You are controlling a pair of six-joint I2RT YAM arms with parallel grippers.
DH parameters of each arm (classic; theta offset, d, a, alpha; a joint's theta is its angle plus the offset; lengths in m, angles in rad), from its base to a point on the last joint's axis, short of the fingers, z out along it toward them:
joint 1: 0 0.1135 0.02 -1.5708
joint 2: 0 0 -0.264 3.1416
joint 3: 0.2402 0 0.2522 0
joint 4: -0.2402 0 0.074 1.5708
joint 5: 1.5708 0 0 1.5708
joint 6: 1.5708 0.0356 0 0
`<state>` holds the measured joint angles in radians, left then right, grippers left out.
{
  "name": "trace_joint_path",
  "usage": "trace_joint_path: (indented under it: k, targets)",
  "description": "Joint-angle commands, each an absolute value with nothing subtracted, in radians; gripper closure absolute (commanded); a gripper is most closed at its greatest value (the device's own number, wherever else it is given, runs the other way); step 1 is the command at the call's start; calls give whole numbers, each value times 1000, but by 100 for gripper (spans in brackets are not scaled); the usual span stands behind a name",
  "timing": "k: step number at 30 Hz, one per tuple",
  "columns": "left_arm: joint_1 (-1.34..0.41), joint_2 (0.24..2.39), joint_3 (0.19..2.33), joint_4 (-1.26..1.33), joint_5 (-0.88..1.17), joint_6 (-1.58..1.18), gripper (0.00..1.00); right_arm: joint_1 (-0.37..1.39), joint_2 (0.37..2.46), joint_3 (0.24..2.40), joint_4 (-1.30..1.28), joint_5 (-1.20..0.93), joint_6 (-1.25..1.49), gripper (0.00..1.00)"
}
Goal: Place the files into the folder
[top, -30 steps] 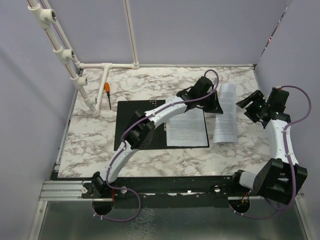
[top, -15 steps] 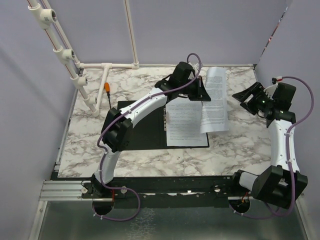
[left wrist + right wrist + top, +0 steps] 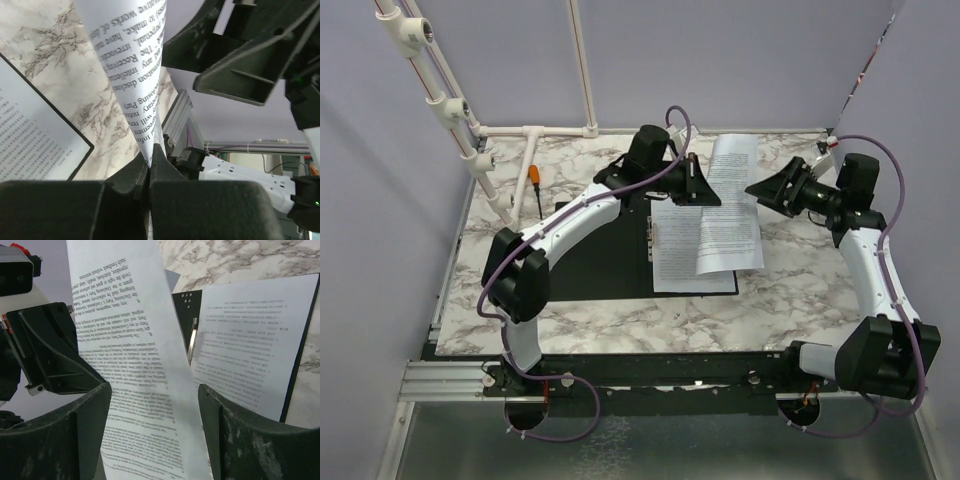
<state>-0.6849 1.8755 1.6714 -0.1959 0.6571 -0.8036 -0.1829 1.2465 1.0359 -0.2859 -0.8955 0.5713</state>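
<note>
The left tool (image 3: 710, 190) is pinched shut on the left edge of a loose white paper sheet printed with dense black text (image 3: 732, 215). The thin edge is caught between its black fingers (image 3: 100, 205). The sheet hangs limp and curved. Its long axis runs from the far side of the table toward the near side, roughly parallel to the folder's spine. Its near end overlaps the right border of the open folder with the matt black inside (image 3: 595, 255), which lies flat on the white-and-grey marbled table (image 3: 800, 290). A second printed white sheet (image 3: 685, 250) rests on the folder's right half, beside the slim metal spine clip (image 3: 192, 337). The right tool (image 3: 763, 190) stands wide, its dark fingers (image 3: 75, 435) either side of the held sheet and, as far as I can tell, not touching it. The folder lies left of the held sheet, so the left arm is nearer. The move likely calls for carrying the paper leftward and squaring it over the sheet below; floppy paper could buckle or land skewed
</note>
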Motion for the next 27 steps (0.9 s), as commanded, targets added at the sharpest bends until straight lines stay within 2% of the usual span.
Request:
trace_joint_path:
  k: [1, 9, 17, 21, 27]
  targets:
    - [-648, 1762, 1568, -66, 760, -847, 100, -160, 1257, 1056, -218, -981, 565, 25]
    - [-614, 1653, 1387, 105, 821, -938, 100, -115, 1247, 1039, -154, -1106, 575, 25]
    - [-611, 1602, 1305, 218, 853, -1004, 100, -17, 1242, 1008, 50, -1229, 698, 27]
    - [-607, 1585, 1277, 224, 852, -1007, 100, 0, 1231, 994, 117, -1259, 739, 34]
    - [-589, 1557, 1227, 223, 848, -1009, 100, 0, 1192, 951, 216, -1280, 822, 54]
